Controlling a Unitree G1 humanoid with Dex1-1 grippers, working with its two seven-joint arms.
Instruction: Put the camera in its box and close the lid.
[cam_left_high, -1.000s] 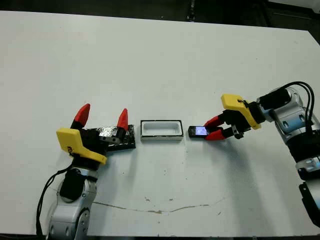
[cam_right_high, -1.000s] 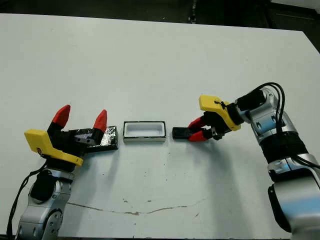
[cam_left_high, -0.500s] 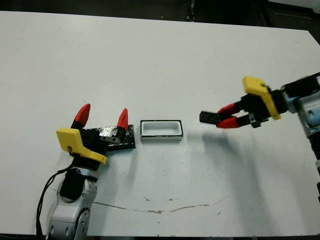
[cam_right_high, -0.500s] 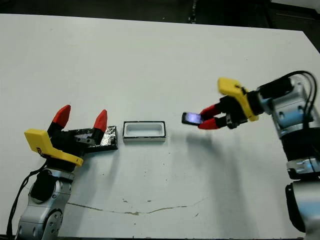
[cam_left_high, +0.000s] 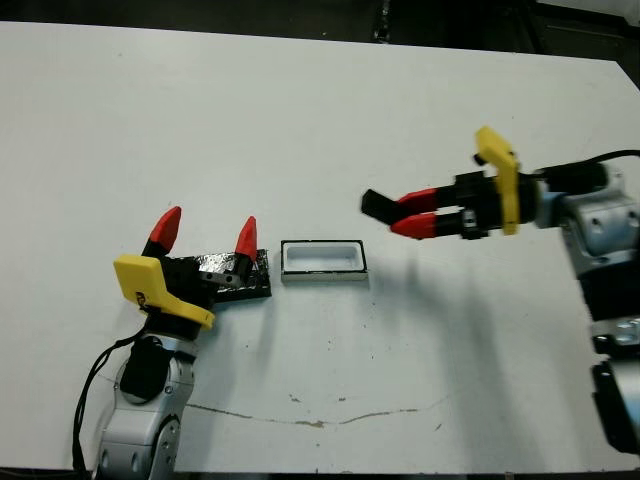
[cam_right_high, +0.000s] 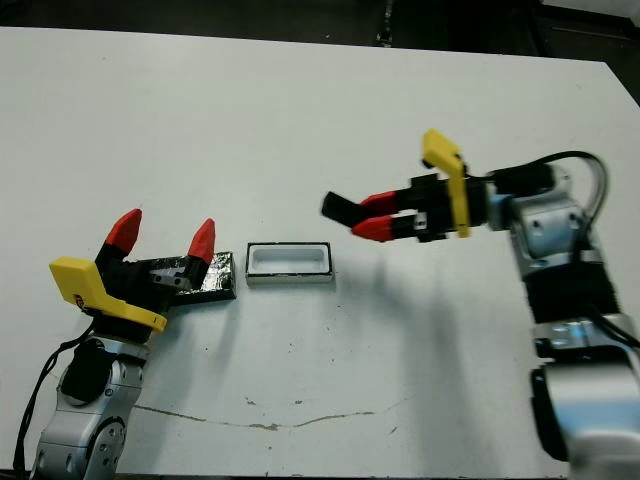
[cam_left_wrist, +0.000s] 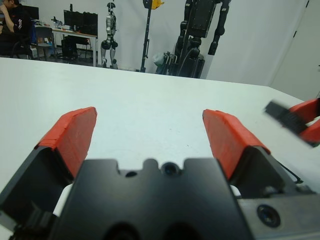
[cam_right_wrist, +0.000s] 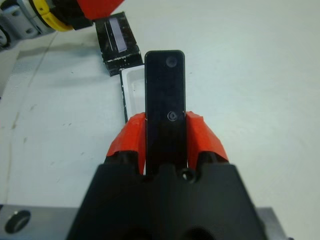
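The camera (cam_left_high: 377, 204), a slim black bar, hangs in the air above and just right of the box (cam_left_high: 323, 260), with my right gripper (cam_left_high: 404, 212) shut on it. In the right wrist view the camera (cam_right_wrist: 165, 95) stands between the red fingers, with the white-lined box (cam_right_wrist: 128, 95) below it. The lid (cam_left_high: 237, 275), a black glinting panel, lies on the table left of the box. My left gripper (cam_left_high: 205, 228) rests over the lid's left end, open with nothing between its fingers (cam_left_wrist: 74, 131).
The white table (cam_left_high: 320, 120) stretches far beyond the box on all sides. A faint brown crack line (cam_left_high: 320, 420) runs along near the front edge. Beyond the table stand robot rigs and desks (cam_left_wrist: 200, 30).
My right gripper has lifted the camera off the table and carried it up and left, towards the box, turning at the wrist. The left arm, lid and box have not moved.
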